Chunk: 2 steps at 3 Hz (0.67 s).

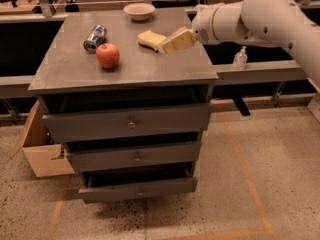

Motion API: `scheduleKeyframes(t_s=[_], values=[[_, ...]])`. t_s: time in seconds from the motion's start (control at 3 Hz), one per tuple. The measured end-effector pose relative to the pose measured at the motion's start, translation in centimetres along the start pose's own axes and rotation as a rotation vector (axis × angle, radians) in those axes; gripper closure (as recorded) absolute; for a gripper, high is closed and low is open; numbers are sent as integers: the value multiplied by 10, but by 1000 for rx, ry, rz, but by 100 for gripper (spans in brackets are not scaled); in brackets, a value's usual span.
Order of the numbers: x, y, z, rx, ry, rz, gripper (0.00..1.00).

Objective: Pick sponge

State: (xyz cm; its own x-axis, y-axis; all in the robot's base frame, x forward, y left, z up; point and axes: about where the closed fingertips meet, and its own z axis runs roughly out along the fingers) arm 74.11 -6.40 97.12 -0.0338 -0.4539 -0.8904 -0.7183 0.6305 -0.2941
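The pale yellow sponge (149,38) lies flat on the grey cabinet top (125,66), toward the back right of centre. My gripper (165,46) reaches in from the right on a white arm (250,16). Its cream-yellow fingers (177,40) sit just right of the sponge, their tips well above the cabinet top. I cannot tell if they touch it.
A red apple (108,55) and a tipped metal can (95,37) lie left of the sponge. A shallow beige bowl (139,10) stands at the back edge. The cabinet's drawers (131,124) stand slightly open. A cardboard box (42,149) is on the floor at left. A small bottle (240,58) stands on the ledge behind, at right.
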Motion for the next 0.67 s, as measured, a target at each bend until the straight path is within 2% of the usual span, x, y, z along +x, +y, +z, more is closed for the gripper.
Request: scheduleKeyframes(t_s=[0.33,0.67], values=[[14,-15,39,29,-38,50,0],[35,-33,70,50,-29,104,0]])
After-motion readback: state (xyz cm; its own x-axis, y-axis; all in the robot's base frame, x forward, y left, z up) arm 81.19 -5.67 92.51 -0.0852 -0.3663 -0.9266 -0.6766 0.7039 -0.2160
